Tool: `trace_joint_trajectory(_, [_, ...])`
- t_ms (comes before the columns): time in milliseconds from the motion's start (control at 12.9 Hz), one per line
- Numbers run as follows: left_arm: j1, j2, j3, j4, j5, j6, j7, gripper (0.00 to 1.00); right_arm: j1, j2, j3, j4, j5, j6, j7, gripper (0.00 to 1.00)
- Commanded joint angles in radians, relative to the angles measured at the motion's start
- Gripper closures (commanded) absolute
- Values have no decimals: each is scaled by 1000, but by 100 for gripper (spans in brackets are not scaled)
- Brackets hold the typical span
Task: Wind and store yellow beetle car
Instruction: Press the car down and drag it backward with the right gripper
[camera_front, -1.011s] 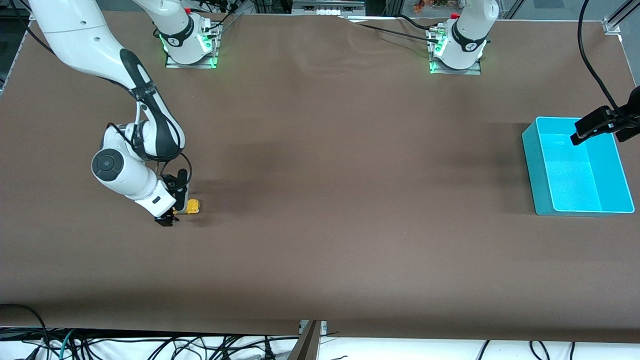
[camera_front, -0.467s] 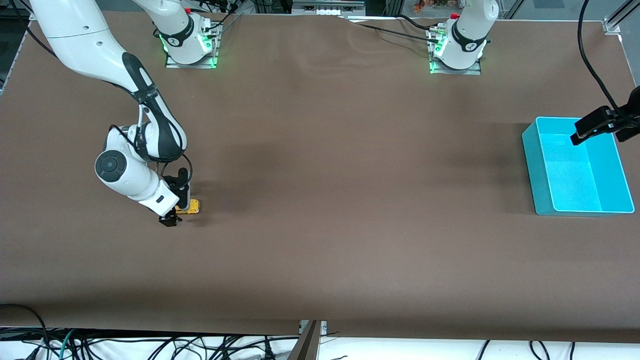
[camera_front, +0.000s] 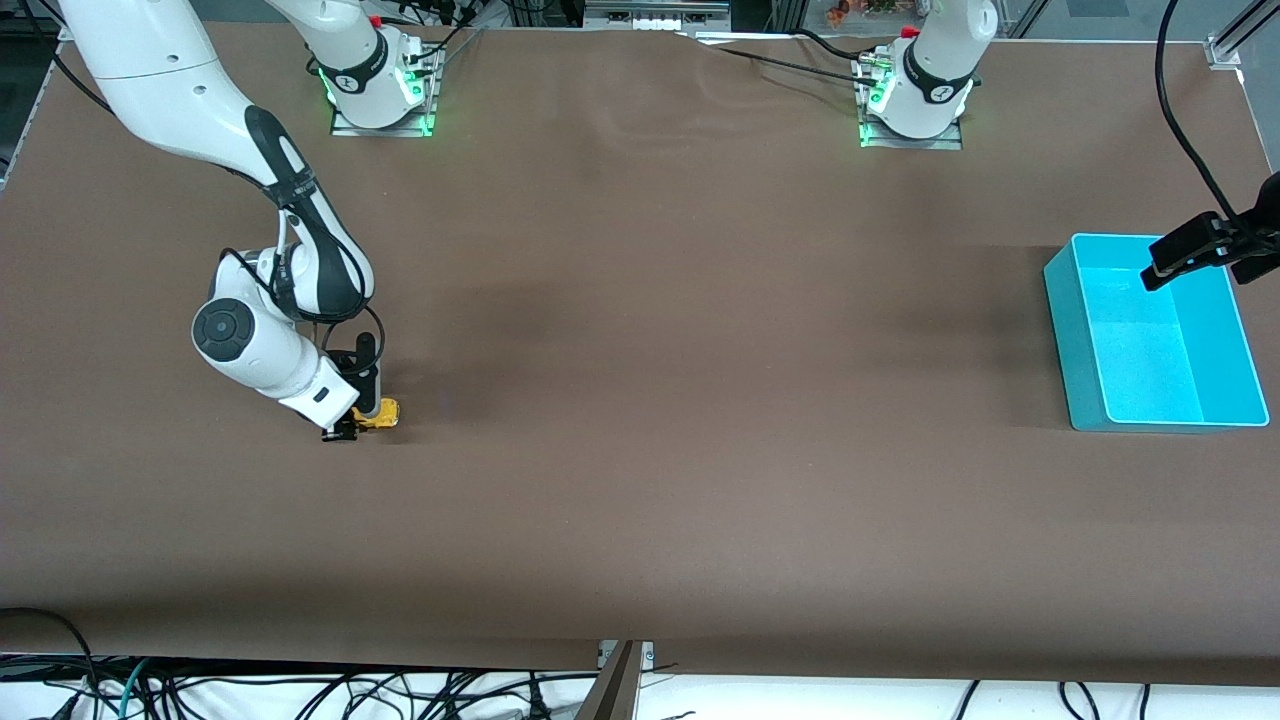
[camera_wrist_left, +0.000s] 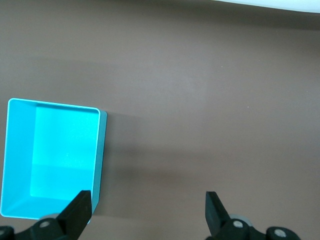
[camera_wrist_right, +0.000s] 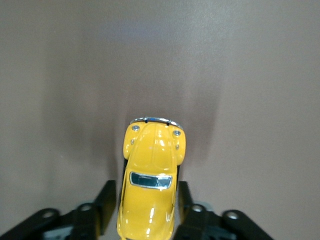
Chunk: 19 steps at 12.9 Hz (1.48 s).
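Its jaws still squeezing in, the right gripper (camera_wrist_right: 146, 207) is closing around the yellow beetle car (camera_wrist_right: 151, 176) near the table's (camera_front: 640, 400) right-arm end, ready for winding. The left gripper (camera_wrist_left: 148, 210) is waiting, spread wide, over the cyan bin (camera_front: 1066, 330).

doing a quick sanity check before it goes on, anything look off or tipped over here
Nothing stands out. The yellow beetle car sits upright on its wheels between the right gripper fingers, the cyan bin stands upright and empty, and the left gripper hangs open over it.

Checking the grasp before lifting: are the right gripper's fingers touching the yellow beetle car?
Not touching yet. The right wrist view shows both fingers at the sides of the yellow beetle car, a gap still visible.
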Motion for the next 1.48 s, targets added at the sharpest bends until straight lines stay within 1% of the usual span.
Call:
trace_joint_trajectory(0, [8, 16, -8, 33, 10, -18, 12, 0, -12, -21, 8, -29, 5, 18, -19, 63])
trace_joint_trajectory(856, [8, 16, -7, 33, 10, -18, 12, 0, -17, 0, 8, -27, 7, 53, -8, 63])
trace_joint_trajectory(1089, [8, 16, -7, 33, 10, -18, 14, 0, -43, 3, 8, -29, 7, 57, -29, 63])
trace_joint_trajectory(1400, [8, 16, -8, 33, 10, -18, 14, 0, -102, 29, 10, -27, 7, 78, -107, 63])
